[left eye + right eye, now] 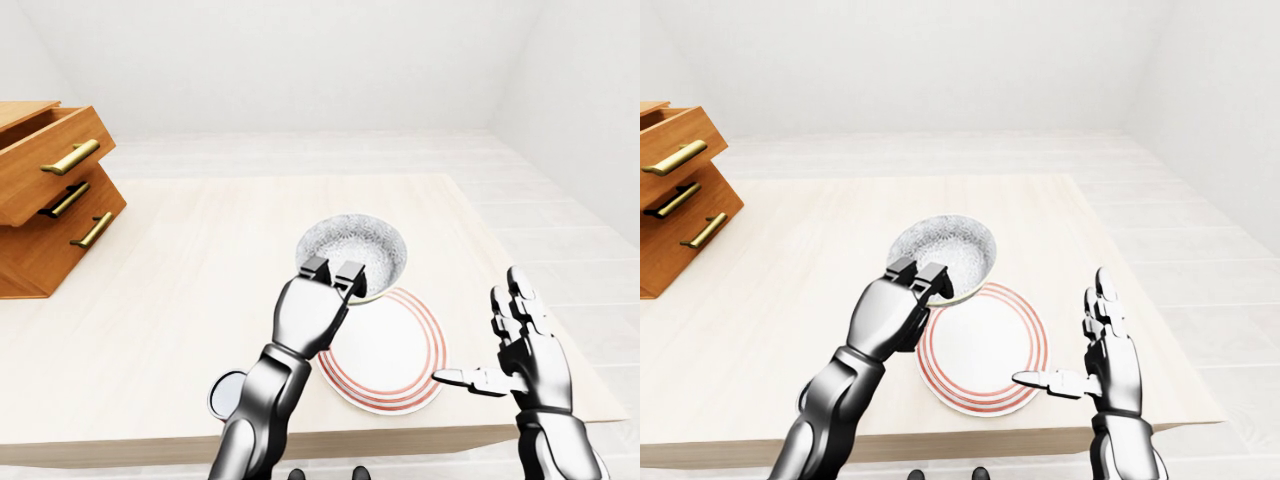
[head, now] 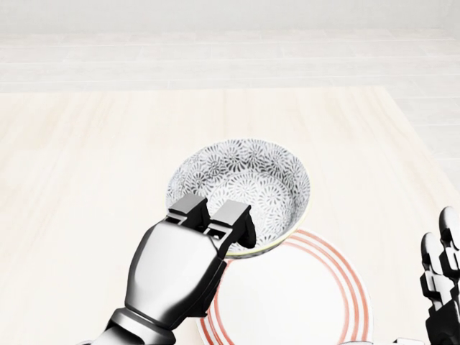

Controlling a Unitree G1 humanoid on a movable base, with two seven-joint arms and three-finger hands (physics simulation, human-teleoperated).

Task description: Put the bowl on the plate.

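We see the left hand pinching the empty bowl by its rim partly over the plate, right hand fingers spread.

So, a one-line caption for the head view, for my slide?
Left hand grips the bowl by its rim over the upper edge of the plate.

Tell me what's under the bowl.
Held by the left hand, the bowl overhangs the plate at its upper rim and the table; whether it touches either is hidden.
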